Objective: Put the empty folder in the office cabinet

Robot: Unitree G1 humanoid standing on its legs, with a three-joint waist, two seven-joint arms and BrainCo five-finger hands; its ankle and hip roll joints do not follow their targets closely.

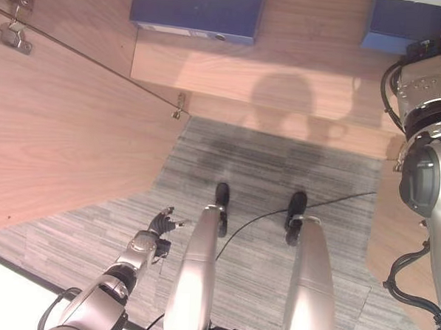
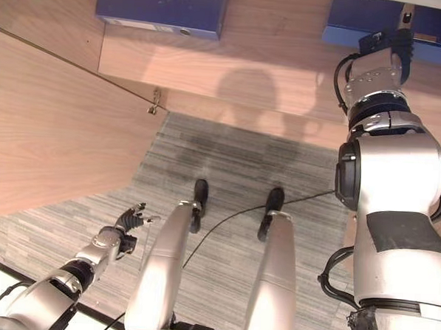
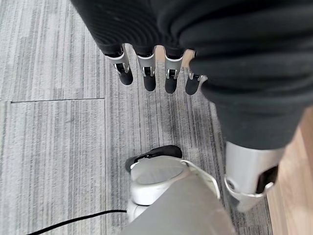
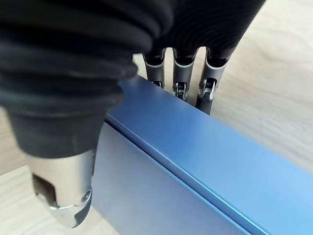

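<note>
A blue folder lies on the wooden cabinet shelf at the far right. My right hand reaches up to it. In the right wrist view its fingers hook over the folder's far edge and the thumb sits against the near face, but the hand is open around the folder. My left hand hangs low beside my left leg above the carpet, with fingers relaxed, open and holding nothing.
A second blue folder lies further left on the same shelf. The open wooden cabinet door with metal hinges stands on the left. Grey striped carpet covers the floor below the shelf.
</note>
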